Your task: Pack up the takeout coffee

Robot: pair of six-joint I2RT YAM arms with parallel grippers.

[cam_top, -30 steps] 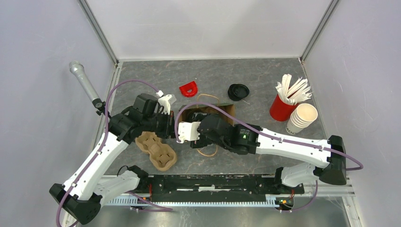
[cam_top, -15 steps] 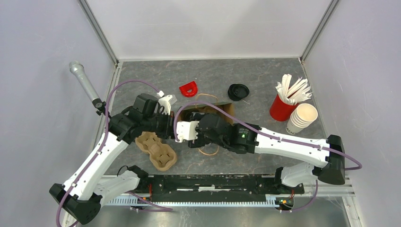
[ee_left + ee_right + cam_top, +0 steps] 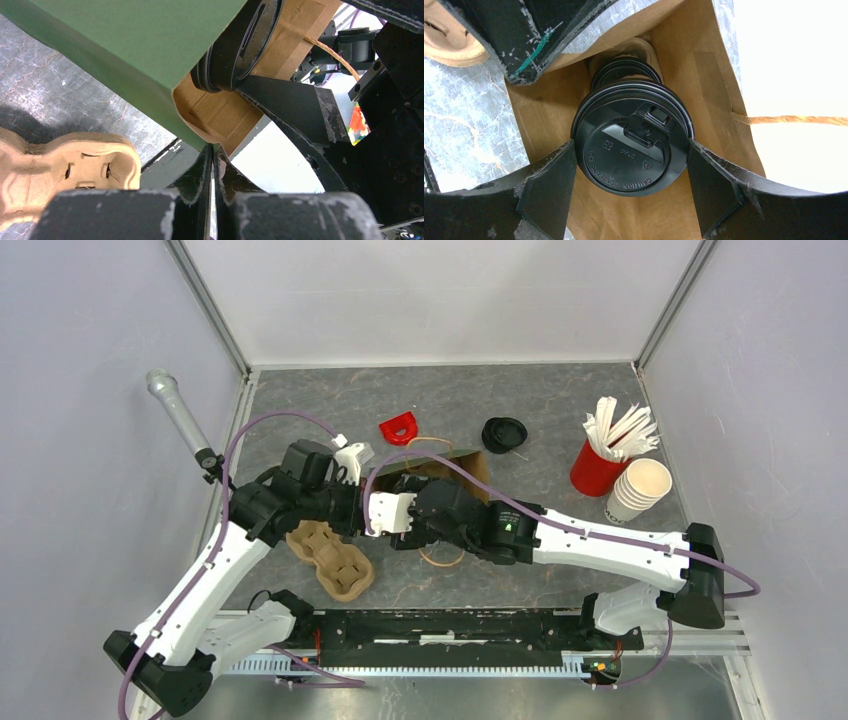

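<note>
**Ana:** Kraft paper bag point(image 3: 714, 75) stands upright on the table point(image 3: 454, 110), and the left gripper point(image 3: 212, 150) is pinched tight on its lip.

**Ben:** The right gripper point(image 3: 630, 167), jaws wide, clasps a lidded cup point(image 3: 629, 150) inside the mouth. A second lidded cup point(image 3: 625, 70) sits deeper in.

**Ana:** Danger?

**Ben:** If that thin lip slips free, the mouth sags onto the cup. Push too hard and it rams the one behind, or a lid pops.

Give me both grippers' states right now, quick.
Left gripper: closed, pinching the paper bag's edge.
Right gripper: jaws wide, holding a lidded cup inside the bag.
</note>
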